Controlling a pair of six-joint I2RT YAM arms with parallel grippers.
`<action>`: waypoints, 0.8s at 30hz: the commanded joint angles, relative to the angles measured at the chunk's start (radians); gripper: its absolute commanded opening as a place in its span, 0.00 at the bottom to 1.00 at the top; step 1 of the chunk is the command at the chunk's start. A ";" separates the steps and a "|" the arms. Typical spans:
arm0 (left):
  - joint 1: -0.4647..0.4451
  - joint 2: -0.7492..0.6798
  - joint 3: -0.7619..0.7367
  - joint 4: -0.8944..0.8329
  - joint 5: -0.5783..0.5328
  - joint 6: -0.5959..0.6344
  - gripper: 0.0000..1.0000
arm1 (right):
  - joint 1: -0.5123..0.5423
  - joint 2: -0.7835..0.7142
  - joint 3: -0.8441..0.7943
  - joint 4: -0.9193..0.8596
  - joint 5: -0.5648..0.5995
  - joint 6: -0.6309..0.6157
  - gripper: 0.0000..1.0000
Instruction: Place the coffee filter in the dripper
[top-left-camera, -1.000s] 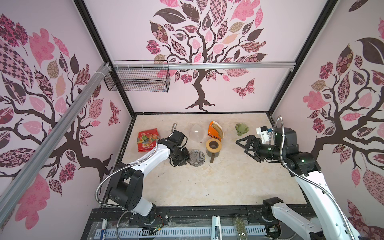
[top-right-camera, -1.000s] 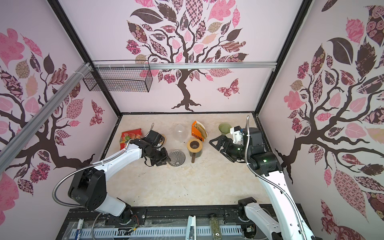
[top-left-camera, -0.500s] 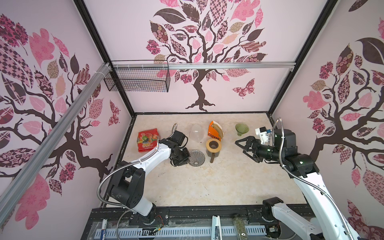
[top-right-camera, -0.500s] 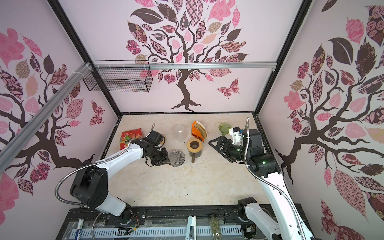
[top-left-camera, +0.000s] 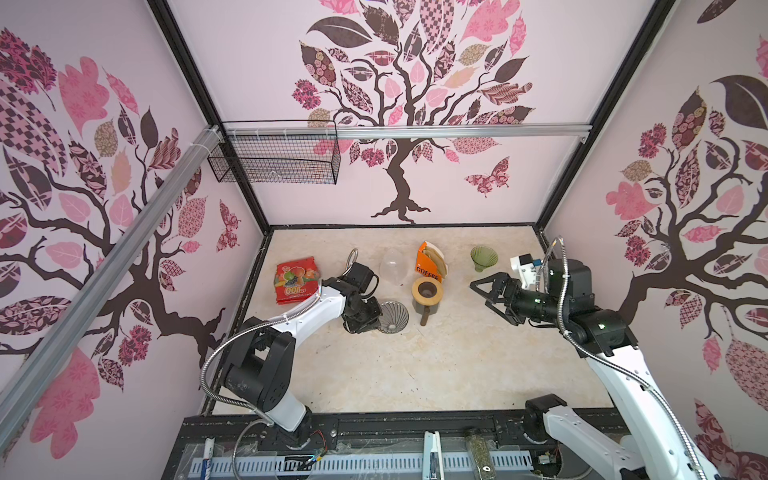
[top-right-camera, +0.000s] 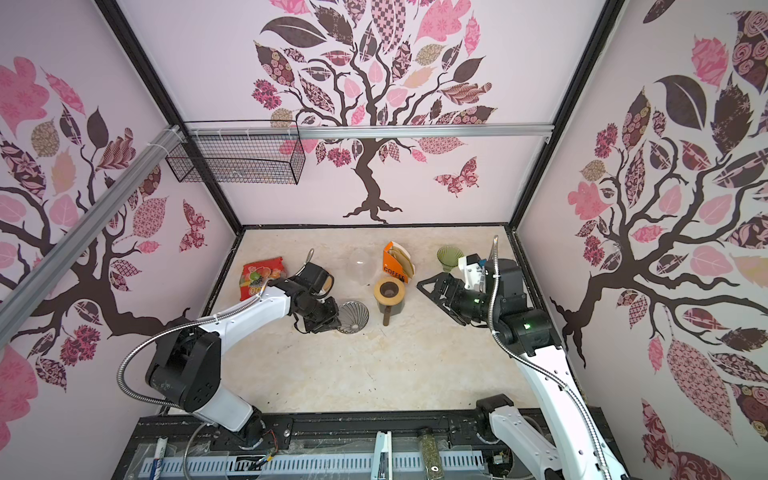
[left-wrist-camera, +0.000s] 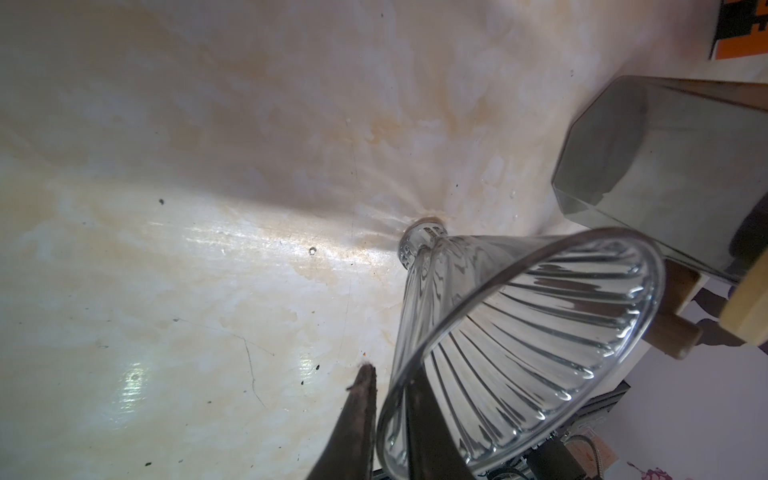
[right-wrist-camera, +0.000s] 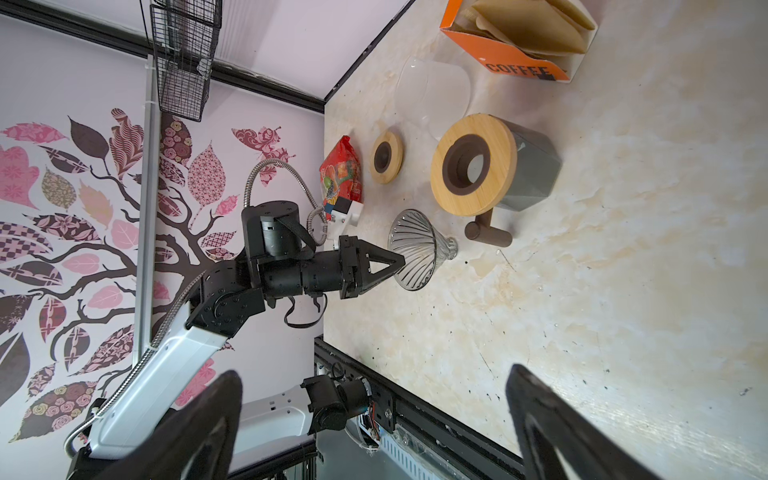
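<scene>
Filters (right-wrist-camera: 536, 25) sit untouched in the orange box (right-wrist-camera: 515, 62) on the counter (top-left-camera: 415, 374). Left pincer (right-wrist-camera: 397, 262) is closing on the rim of the upright glass dripper (top-left-camera: 394, 317); right pincer (top-left-camera: 484, 297) hangs spread wide, ready to fetch one.

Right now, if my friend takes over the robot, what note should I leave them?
Left hand: closing on the rim of the glass dripper, which stands upright on the table beside the grey stand.
Right hand: open, empty, off to the right above the table.
Filters: in the orange COFFEE box behind the stand.
Done: fingers around the dripper's rim.
Left to do: finish gripping the dripper, probably set it on the stand, pull one filter, seat it in the dripper.
</scene>
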 joint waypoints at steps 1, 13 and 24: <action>-0.005 0.005 0.047 0.007 -0.010 0.008 0.16 | -0.003 -0.016 -0.009 0.014 -0.011 -0.001 1.00; -0.020 0.019 0.057 0.018 0.003 0.000 0.09 | -0.004 -0.024 -0.033 0.037 -0.036 0.009 1.00; -0.019 -0.001 0.063 0.027 0.025 -0.008 0.02 | -0.003 -0.037 -0.058 0.052 -0.052 0.015 1.00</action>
